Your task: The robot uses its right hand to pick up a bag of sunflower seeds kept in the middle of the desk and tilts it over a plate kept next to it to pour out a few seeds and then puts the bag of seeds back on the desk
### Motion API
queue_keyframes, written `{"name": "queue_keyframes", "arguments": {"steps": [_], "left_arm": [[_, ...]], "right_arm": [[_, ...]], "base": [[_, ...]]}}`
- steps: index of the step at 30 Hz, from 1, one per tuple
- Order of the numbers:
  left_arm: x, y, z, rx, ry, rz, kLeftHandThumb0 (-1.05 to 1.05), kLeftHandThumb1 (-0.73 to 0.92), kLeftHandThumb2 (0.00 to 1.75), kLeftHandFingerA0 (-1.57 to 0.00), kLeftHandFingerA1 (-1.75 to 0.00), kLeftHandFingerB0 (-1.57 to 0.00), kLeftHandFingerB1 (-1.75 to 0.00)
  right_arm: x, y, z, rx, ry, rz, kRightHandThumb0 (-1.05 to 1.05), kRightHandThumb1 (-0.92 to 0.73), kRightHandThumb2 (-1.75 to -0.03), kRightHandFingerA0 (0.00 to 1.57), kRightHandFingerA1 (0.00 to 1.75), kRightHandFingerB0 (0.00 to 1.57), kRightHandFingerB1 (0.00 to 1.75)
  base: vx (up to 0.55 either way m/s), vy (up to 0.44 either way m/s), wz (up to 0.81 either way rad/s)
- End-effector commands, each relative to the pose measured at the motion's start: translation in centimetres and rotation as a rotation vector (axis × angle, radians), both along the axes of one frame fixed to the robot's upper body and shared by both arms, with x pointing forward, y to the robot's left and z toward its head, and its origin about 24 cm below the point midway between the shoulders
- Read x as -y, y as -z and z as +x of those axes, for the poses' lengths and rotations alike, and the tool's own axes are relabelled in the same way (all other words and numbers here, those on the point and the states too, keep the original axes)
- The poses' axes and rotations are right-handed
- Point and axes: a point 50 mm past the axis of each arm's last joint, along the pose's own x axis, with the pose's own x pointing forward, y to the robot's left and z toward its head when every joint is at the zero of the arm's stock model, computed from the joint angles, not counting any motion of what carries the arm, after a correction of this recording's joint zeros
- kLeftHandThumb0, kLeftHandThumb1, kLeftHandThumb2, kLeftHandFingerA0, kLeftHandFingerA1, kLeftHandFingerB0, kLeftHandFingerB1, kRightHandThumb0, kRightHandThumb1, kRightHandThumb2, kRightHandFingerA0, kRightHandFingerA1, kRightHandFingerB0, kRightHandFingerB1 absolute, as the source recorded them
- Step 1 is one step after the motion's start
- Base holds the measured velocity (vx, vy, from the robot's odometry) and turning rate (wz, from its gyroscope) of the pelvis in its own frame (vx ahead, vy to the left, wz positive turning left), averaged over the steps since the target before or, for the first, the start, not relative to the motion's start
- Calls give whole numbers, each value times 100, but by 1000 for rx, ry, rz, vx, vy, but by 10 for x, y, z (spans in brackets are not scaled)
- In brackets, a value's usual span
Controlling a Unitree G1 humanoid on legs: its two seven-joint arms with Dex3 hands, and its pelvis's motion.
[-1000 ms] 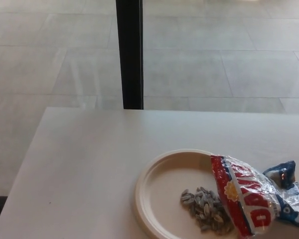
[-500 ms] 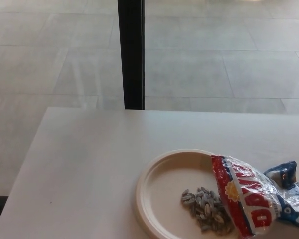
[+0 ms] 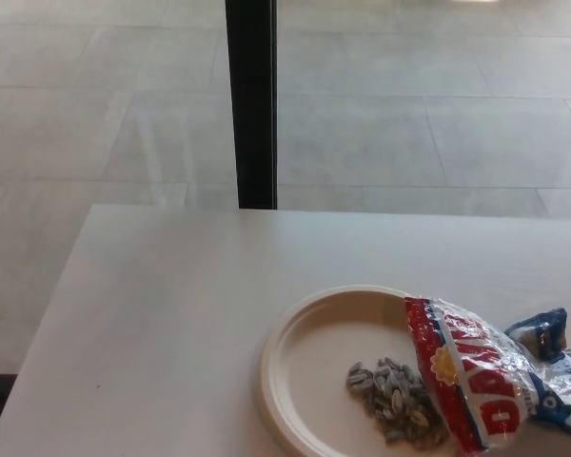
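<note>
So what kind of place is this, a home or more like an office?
Probably an office or lobby-like space, though it's hard to be sure: a plain white desk stands on a floor of large pale tiles, beside a black post like a glazing frame. No homely furnishings show.

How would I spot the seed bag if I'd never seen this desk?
On the pale desk, look to the near right corner for the round cream plate. Overlapping its right rim lies the crinkly seed bag, red and silver with a blue end, beside the grey seeds.
</note>
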Motion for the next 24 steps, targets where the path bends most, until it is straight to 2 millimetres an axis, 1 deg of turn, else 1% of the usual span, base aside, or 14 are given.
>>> {"name": "queue_keyframes", "arguments": {"steps": [1,4,5,13,18,24], "left_arm": [[-5,-4,0,0,11,29,-74,72,62,-54,-46,-41,-37],[-5,-4,1,1,15,29,-74,72,62,-54,-46,-41,-37],[-9,-8,-7,-19,6,31,-74,72,62,-54,-46,-41,-37],[-8,-6,-5,-17,3,27,-74,72,62,-54,-46,-41,-37],[-6,-4,0,-11,8,20,-74,72,62,-54,-46,-41,-37],[-3,-2,-5,-25,4,12,-74,72,62,-54,-46,-41,-37]], "right_arm": [[1,-4,-1,2,0,-5,-73,-41,-65,0,0,0,0],[1,-4,-2,3,3,-4,-73,-41,-65,0,0,0,0],[-7,-1,-6,-7,-11,-9,-73,-41,-65,0,0,0,0],[-10,-2,-3,-7,-10,-13,-73,-41,-65,0,0,0,0],[-9,-5,-2,-2,-4,-20,-73,-41,-65,0,0,0,0],[-8,-5,-3,-12,-5,-27,-73,-41,-65,0,0,0,0]], "base": [[0,0,0],[0,0,0],[0,0,0],[0,0,0],[0,0,0],[0,0,0]]}}
